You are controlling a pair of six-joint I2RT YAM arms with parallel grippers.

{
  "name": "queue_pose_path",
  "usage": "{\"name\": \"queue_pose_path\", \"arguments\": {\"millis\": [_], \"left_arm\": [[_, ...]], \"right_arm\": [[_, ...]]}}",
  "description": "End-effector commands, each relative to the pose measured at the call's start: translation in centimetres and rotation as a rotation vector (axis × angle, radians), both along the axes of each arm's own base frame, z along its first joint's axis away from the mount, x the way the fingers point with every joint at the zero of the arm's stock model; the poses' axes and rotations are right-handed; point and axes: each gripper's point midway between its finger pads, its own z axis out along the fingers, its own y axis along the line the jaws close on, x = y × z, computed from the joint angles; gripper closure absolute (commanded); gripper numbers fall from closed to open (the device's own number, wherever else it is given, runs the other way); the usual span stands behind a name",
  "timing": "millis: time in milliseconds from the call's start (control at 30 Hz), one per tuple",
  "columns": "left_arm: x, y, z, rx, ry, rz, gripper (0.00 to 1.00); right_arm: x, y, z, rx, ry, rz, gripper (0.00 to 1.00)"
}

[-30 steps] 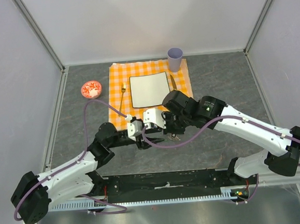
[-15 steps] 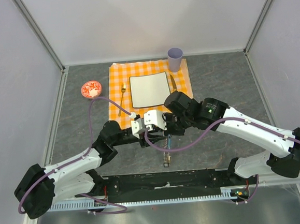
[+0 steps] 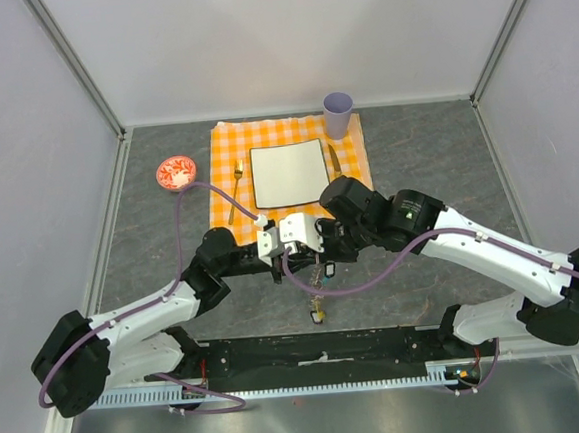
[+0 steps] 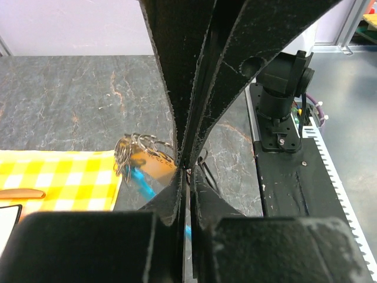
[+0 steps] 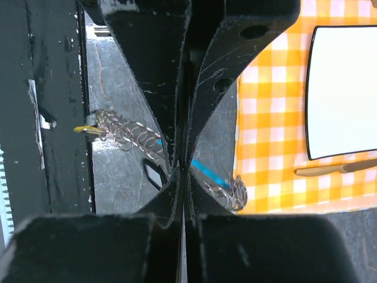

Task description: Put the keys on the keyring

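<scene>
The keyring is a bunch of wire rings (image 4: 126,154) with a turquoise tag (image 4: 140,180) and a brass-coloured key (image 4: 156,165). My left gripper (image 4: 185,169) is closed to a thin slit where that key meets the rings. My right gripper (image 5: 185,168) is shut on the same bunch from the other side, with the turquoise tag (image 5: 207,171) and ring cluster (image 5: 235,191) showing past its fingers. A chain of rings (image 5: 126,135) runs off to a yellow end piece (image 5: 82,128). From above, both grippers (image 3: 310,258) meet and the chain (image 3: 316,300) trails toward the bases.
Behind the grippers lies an orange checked cloth (image 3: 226,146) with a white plate (image 3: 288,172), a gold fork (image 3: 235,191) and a knife (image 3: 334,160). A lilac cup (image 3: 339,112) stands at its far corner, a red-and-white bowl (image 3: 176,171) to its left. The black base rail (image 3: 320,352) is close by.
The left gripper's jaws have closed from partly open to a thin slit at the bunch. The chain, first hidden under the grippers, now trails toward the bases. The right gripper stayed shut.
</scene>
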Motion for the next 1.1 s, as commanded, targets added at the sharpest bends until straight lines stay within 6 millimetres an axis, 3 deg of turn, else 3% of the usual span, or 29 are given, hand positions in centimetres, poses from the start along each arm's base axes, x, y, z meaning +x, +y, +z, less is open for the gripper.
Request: {"name": "queue_pose_path", "arguments": {"millis": [0,200,233,333,433,567,767,1067], "left_arm": [[-0.5,-0.4,1.8,-0.019,-0.075,-0.049,0.98],[0.1,0.1,2.2,-0.041,-0.074,0.009,0.98],[0.2,0.2,2.4,-0.052,-0.056,0.025,0.98],[0.9,0.6,2.8,-0.094,-0.031,0.089,0.98],[1.1,0.8,3.4,-0.134,-0.005,0.118,0.98],[1.7,1.0,4.0,-0.166,0.014,0.156,0.98],[1.9,1.1,4.8,-0.212,0.025,0.171,0.98],[2.1,1.1,5.0,-0.217,0.027,0.176,0.98]], "right_arm": [[0.5,0.7,2.2,0.086,-0.072,0.015,1.0],[1.2,0.3,2.9,0.138,-0.101,-0.075,1.0],[1.4,0.2,3.2,0.16,-0.112,-0.101,0.89],[1.4,-0.4,4.9,0.271,-0.135,-0.171,0.71],[1.1,-0.8,6.3,0.386,-0.153,-0.202,0.62],[1.0,-1.6,4.4,0.385,-0.152,-0.238,0.6],[0.9,-0.9,2.1,0.389,-0.104,-0.253,0.6],[1.9,-0.6,1.9,0.424,-0.12,-0.304,0.6]]}}
